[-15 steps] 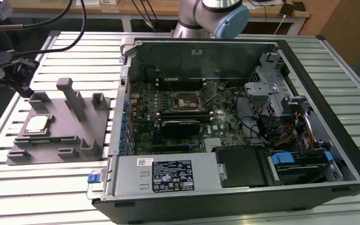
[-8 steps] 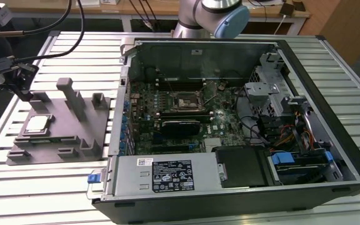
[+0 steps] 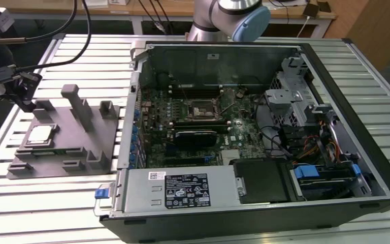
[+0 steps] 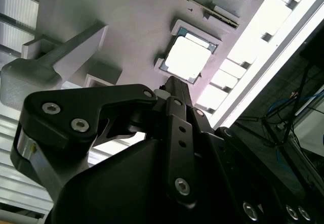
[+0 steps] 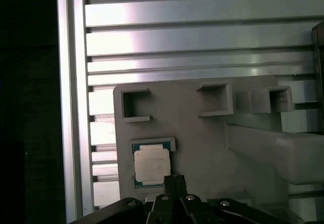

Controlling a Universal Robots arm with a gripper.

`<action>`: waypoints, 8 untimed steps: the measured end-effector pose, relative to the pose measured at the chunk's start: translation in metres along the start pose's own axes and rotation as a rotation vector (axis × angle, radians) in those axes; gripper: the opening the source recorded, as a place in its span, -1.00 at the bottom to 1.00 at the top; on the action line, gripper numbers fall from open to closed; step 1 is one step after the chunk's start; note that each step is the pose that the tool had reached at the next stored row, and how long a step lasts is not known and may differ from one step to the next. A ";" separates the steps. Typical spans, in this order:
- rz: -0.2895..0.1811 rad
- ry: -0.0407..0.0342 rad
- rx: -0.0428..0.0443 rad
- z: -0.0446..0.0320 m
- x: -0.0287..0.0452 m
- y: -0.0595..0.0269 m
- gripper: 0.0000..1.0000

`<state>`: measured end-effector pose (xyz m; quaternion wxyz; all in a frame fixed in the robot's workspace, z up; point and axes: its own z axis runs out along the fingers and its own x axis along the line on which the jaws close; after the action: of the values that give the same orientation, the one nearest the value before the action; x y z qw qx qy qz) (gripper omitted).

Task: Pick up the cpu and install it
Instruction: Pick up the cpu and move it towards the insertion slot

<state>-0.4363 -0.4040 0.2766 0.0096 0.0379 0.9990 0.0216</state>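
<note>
The cpu [image 3: 40,134] is seated in a recess of the grey tray [image 3: 73,152] on the worktop [image 3: 46,203], at the exterior view's left. The gripper [image 5: 174,181] is held near it, jaws together and empty.

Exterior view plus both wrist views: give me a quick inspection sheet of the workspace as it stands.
Surface: ribbed silver aluminium table bearing a grey moulded plastic tray and an open black computer case.
Job's things: small square silvery cpu lies flat in a tray recess; black square socket frame sits on the green motherboard inside the case.
Clutter: green memory stick in a tray slot; papers and small items on the bench behind.
Grippers: black pincer shut, empty, hovers over the tray close to the cpu.
Cables: black cables run towards the arm's wrist; coloured wires lie inside the case.
Surroundings: wooden bench behind the table.
</note>
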 end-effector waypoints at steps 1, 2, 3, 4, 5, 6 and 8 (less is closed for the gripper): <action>0.000 0.0000 0.0000 0.0005 0.0001 -0.0001 -0.79; 0.000 0.0000 0.0000 0.0011 0.0003 -0.0002 -0.79; 0.000 0.0000 0.0001 0.0018 0.0004 -0.0003 -0.79; 0.000 -0.0001 0.0000 0.0025 0.0005 -0.0004 -0.79; 0.000 0.0000 0.0000 0.0031 0.0006 -0.0005 -0.79; 0.000 0.0000 0.0000 0.0037 0.0007 -0.0006 -0.79; 0.000 0.0001 0.0001 0.0051 0.0011 -0.0009 -0.79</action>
<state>-0.4373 -0.4046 0.2714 0.0095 0.0379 0.9990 0.0215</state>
